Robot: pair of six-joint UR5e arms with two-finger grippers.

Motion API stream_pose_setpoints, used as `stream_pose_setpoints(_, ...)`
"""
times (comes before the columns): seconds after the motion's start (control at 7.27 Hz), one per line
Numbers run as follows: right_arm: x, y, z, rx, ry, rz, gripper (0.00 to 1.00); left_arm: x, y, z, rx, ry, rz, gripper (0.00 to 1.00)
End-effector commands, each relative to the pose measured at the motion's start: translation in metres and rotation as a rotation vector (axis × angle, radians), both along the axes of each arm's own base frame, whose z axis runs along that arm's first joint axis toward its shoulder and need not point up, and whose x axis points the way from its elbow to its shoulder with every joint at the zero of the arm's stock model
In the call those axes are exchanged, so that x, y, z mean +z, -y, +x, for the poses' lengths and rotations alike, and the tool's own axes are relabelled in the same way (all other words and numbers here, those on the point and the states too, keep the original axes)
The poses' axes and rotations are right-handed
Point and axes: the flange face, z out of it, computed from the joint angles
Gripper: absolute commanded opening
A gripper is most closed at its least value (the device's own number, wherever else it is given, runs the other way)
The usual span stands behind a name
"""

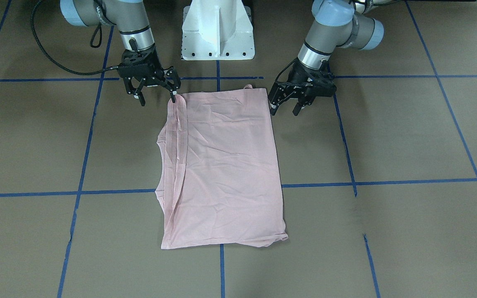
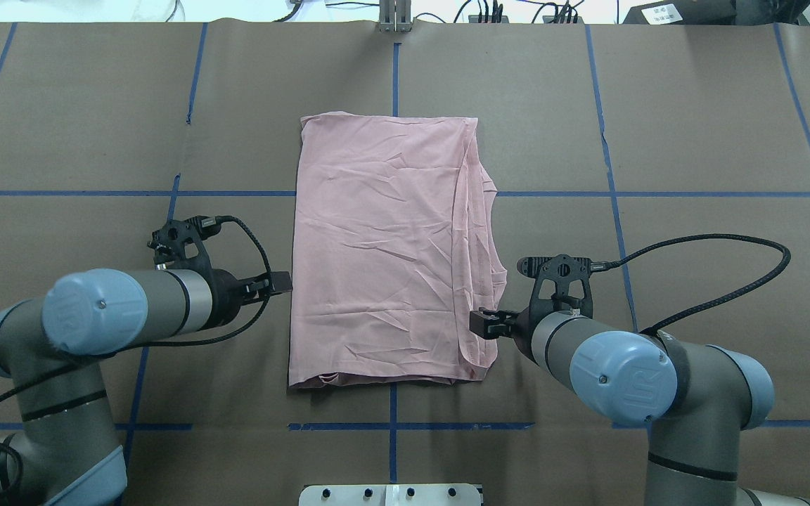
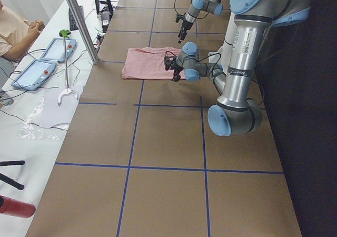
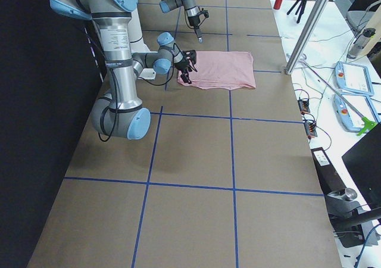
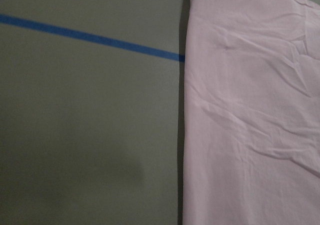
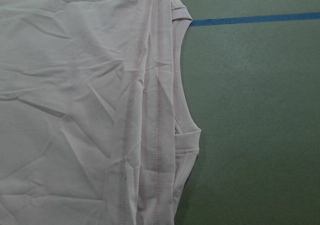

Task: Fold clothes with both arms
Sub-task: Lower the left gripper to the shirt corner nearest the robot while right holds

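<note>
1. In the overhead view the left gripper (image 2: 280,282) shows only as a dark block past its wrist, and the right gripper (image 2: 484,324) looks much the same, so their fingers are hard to read there. Both wrist views show only cloth and table (image 2: 95,105). The upper arms are cut off by the frame edges.
2. The front view shows the left gripper's fingers apart and holding nothing, just beside the T-shirt (image 2: 384,246) at its left edge. The right gripper's fingers are spread wide, with one fingertip (image 1: 173,98) at the shirt's robot-side right corner. I cannot tell whether it presses the cloth.
3. Bare brown surface lies outside each arm and beyond the shirt toward the table's far edge. Blue tape lines (image 2: 95,192) cross this surface.
4. The shirt lies flat at the table's middle, between the grippers and nearer the robot-side edge. It is a pale pink, creased rectangle. Its left edge is straight, while its right edge shows stacked layers with stitched hems and a curved outline.
</note>
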Motion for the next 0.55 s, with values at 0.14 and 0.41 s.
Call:
stream_pose_setpoints(0.14,0.000,0.000,-0.001,0.001,-0.001,0.000,1.00,-0.001,-0.013,0.019,-0.039,0.012,-0.108,0.68)
stream_pose_setpoints(0.41,0.002,0.000,-0.001,0.001,-0.006,-0.001,1.00,0.002,-0.027,0.029,-0.023,0.049,-0.143,0.68)
